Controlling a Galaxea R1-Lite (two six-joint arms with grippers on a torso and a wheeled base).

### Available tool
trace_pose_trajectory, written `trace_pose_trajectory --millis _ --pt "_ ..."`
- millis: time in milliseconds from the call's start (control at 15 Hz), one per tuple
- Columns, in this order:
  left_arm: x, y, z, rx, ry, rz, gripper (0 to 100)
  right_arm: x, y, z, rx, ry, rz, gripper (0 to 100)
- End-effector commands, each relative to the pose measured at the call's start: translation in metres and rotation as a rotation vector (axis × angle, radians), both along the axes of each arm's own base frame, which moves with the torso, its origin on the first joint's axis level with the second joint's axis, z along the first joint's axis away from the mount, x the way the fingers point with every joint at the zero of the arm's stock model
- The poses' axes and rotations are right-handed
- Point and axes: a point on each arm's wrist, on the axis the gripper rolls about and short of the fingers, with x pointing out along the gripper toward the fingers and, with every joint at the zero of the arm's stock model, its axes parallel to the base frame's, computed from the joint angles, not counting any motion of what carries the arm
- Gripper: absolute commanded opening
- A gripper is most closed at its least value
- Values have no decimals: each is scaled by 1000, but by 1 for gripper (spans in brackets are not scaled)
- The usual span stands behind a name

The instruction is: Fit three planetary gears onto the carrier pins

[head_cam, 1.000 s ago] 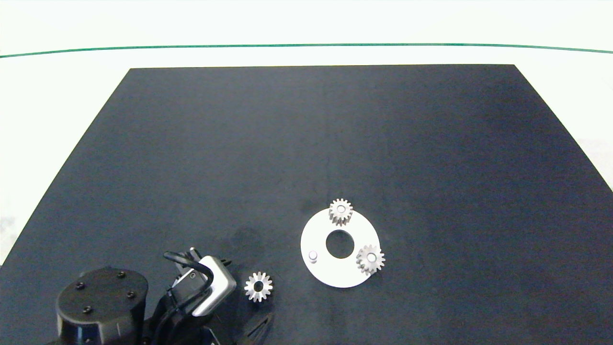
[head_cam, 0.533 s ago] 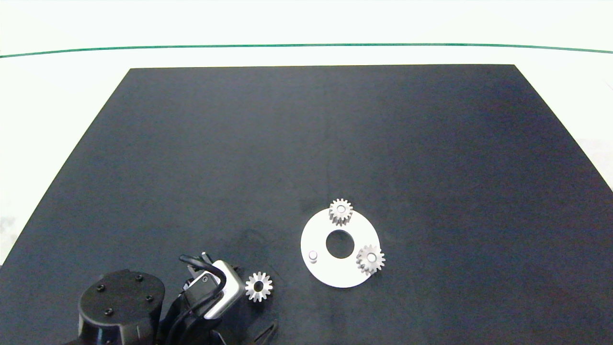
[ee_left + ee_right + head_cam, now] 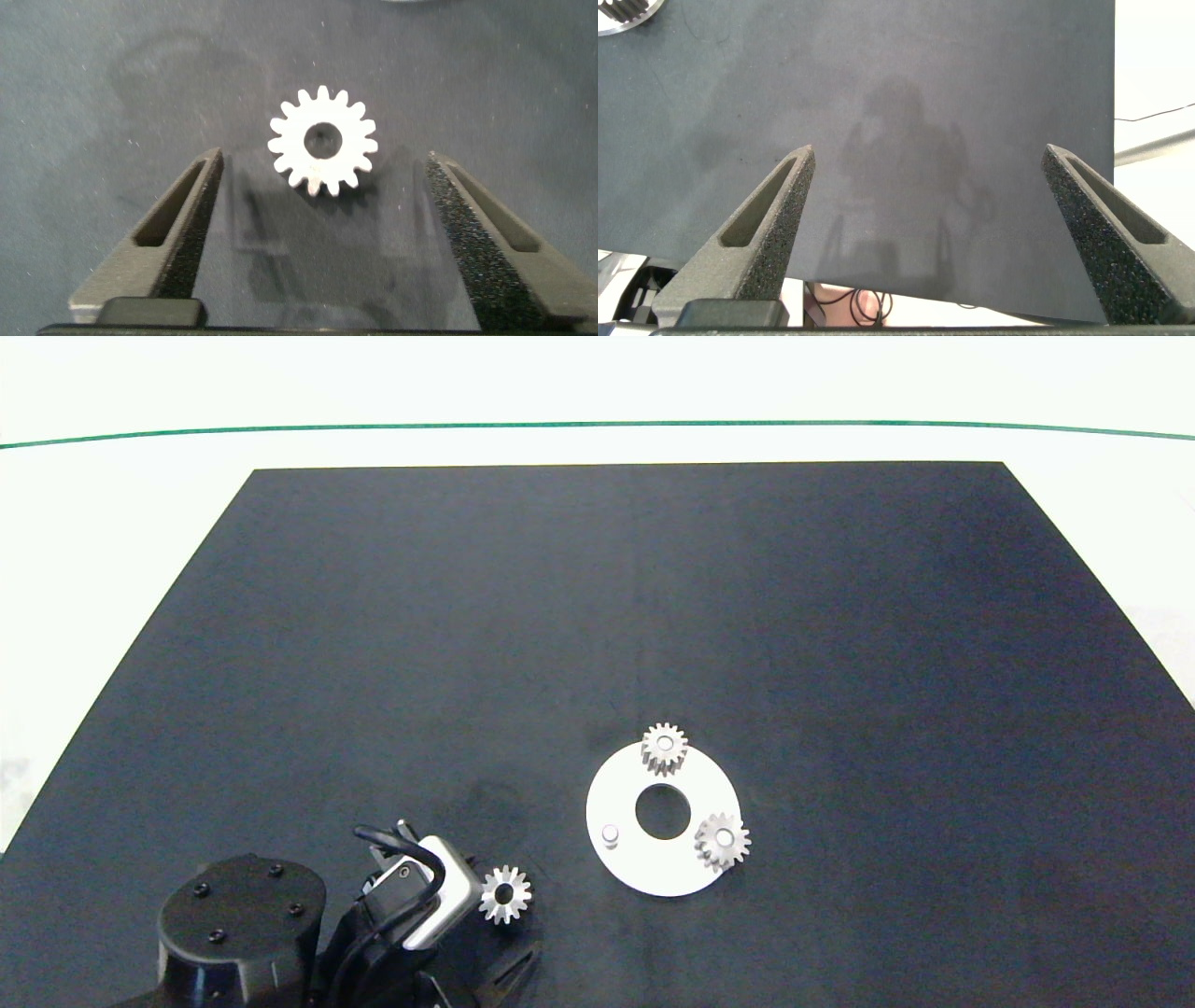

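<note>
Head view: the left end effector [image 3: 322, 163] sits low at the desk's near-left corner, its 2 fingers [image 3: 177, 229] spread wide and holding nothing. The loose gear [image 3: 505, 894] lies flat on the black mat [image 3: 616, 607], just ahead of the fingertips and touching neither. To its right rests the white disc [image 3: 653, 868]; 1 bare pin [image 3: 610, 835] stands on its left side, 1 gear [image 3: 664, 748] sits on the far pin and another gear [image 3: 722, 841] on the right pin. The right end effector [image 3: 924, 159] hangs wide open and empty over the mat's edge, out of the head view.
</note>
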Motion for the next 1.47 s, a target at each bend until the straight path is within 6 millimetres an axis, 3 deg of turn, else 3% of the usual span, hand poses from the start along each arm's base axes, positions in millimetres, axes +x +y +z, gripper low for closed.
trace_pose_trajectory --millis 67,1467 --pt "2 -2 2 -6 -12 1 79 0 0 0 -4 4 -2 100" --pt "8 -7 -1 -4 -9 -2 37 -3 -1 -1 2 -16 -1 100"
